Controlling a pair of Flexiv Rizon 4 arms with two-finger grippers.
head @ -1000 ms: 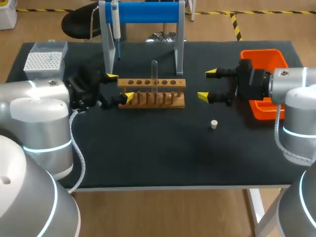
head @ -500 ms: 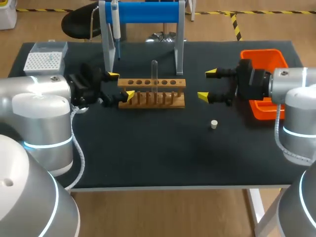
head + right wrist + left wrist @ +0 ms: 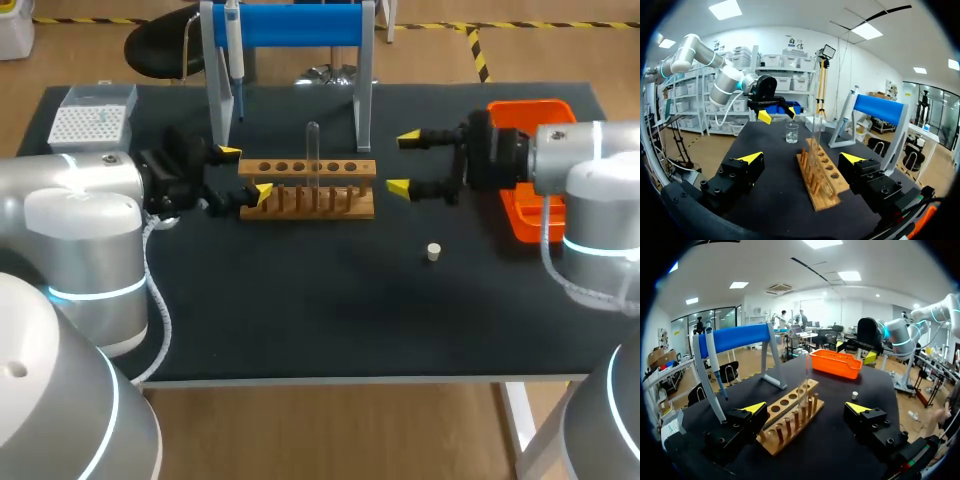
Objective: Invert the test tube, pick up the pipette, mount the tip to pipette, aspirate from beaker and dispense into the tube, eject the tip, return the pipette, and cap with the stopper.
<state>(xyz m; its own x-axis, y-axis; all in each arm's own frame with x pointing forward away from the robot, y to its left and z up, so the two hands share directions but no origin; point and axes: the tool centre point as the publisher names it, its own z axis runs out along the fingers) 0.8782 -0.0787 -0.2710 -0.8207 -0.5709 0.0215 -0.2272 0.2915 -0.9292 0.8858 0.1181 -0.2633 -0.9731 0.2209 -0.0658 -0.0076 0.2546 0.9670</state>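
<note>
- Landmark: wooden rack [image 3: 310,186]; all places below are given from it.
- Test tube [image 3: 313,150] stands upright in a middle hole of the rack, with about half its length above the top board. The upper end looks rounded, so I read the mouth as pointing down; inversion not yet done.
- My left claw [image 3: 245,173]: fingers spread wide, empty, at the rack's left end, which lies between the two tips. I cannot tell whether they touch the wood.
- My right claw [image 3: 403,162]: fingers spread wide, empty, just off the rack's right end and clear of it, lined up along the row of holes.
- Handling judgement, tube: thin clear glass, so light, stiff, smooth and brittle. It will slip under a weak pinch and crack under a hard one.
- Hold point: the bare stretch above the top board, below the rounded end, with the pads square to its sides. Lift straight up until it clears the hole; a sideways pull would lever it against the wood.
- Risk: the rack is light, so it may ride up with the tube unless steadied.
- Stopper [image 3: 433,251]: in front of the rack's right end, well apart.
- Pipette [image 3: 233,50]: hangs on the blue stand [image 3: 300,25] behind the rack.
- Beaker [image 3: 792,133]: beyond the rack's left end, near my left claw.
</note>
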